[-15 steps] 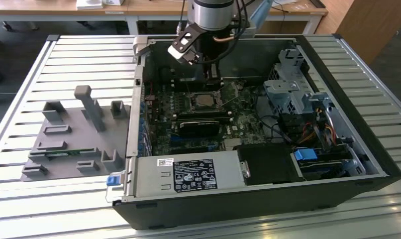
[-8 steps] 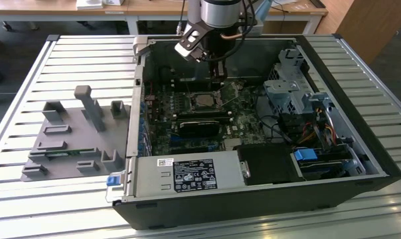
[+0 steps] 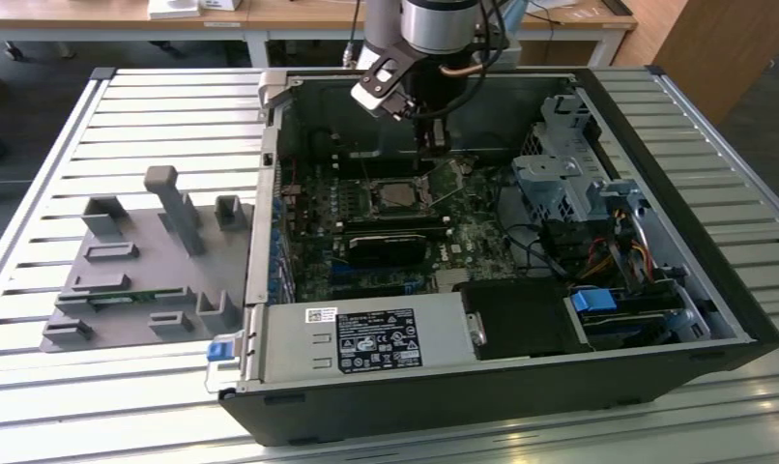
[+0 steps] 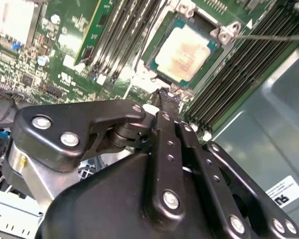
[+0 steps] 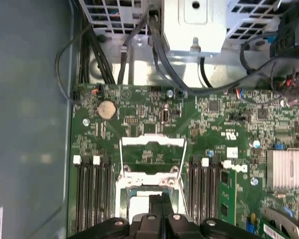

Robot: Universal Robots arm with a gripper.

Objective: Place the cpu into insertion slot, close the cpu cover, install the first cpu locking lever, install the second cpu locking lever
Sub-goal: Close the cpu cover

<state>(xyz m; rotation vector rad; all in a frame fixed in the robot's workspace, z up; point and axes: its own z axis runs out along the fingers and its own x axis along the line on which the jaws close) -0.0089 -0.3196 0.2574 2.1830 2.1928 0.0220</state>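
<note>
Gripper (image 4: 164,94): fingers (image 5: 154,206) pressed together, nothing held; probably closed so they can be used as one pusher.
Cpu (image 4: 187,52): seated in socket (image 4: 153,63), top bare, just past the fingertips.
Cover (image 5: 152,149): swung up, just ahead of the fingertips; not yet closed.
Lever (image 4: 269,36): apparently unlatched, off to one side of the fingers.

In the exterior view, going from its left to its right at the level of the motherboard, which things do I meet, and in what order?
Grey parts holder → silver left wall of the computer case → cpu in its socket → silver drive cage → dark right wall of the case.
</note>
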